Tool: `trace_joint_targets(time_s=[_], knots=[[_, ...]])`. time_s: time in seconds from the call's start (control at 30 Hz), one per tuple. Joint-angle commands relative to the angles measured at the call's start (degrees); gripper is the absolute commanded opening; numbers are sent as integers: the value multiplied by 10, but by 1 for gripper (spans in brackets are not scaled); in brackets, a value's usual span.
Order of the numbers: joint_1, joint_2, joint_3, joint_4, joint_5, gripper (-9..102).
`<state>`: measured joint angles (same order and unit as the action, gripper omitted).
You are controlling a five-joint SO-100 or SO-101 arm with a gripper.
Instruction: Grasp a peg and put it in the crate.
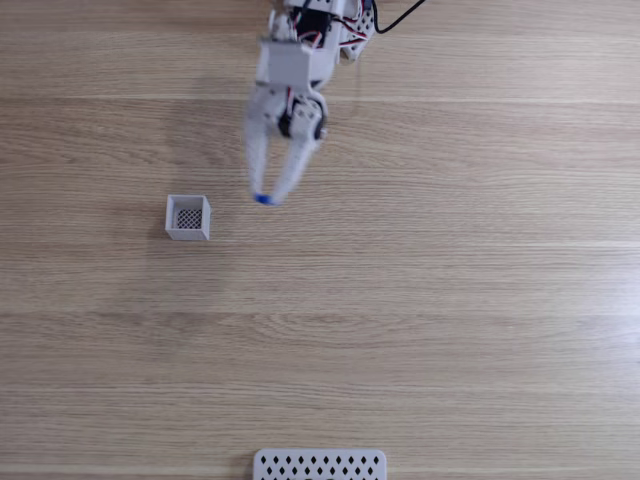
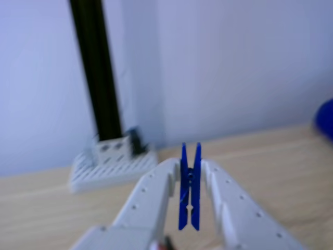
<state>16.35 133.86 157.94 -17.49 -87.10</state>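
Observation:
A bright-blue peg stands upright between my white fingers, and my gripper is shut on it. In the fixed view the gripper reaches down from the top of the picture, with only the peg's blue tip showing at the fingertips. The small white crate with its dark mesh bottom sits on the wooden table, to the left of the fingertips and slightly lower in that view. The gripper is apart from the crate.
A wide flat white panel with diamond-shaped holes lies at the bottom edge of the fixed view. In the other view the same panel carries a black post. A blurred blue object sits at the right edge.

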Motion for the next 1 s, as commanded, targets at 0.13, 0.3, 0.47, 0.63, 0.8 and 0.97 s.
trace_joint_targets(time_s=[0.13,0.3,0.47,0.63,0.8,0.97], knots=[[76,-39,-17,-126,-45,-1],[120,-116,-58,-135,-39,-1],[163,-192,-100,-135,-37,-1],[185,-233,-130,-135,-37,-1],[187,-255,-139,-135,-37,-1],[184,-293,-156,-127,-36,-1]])
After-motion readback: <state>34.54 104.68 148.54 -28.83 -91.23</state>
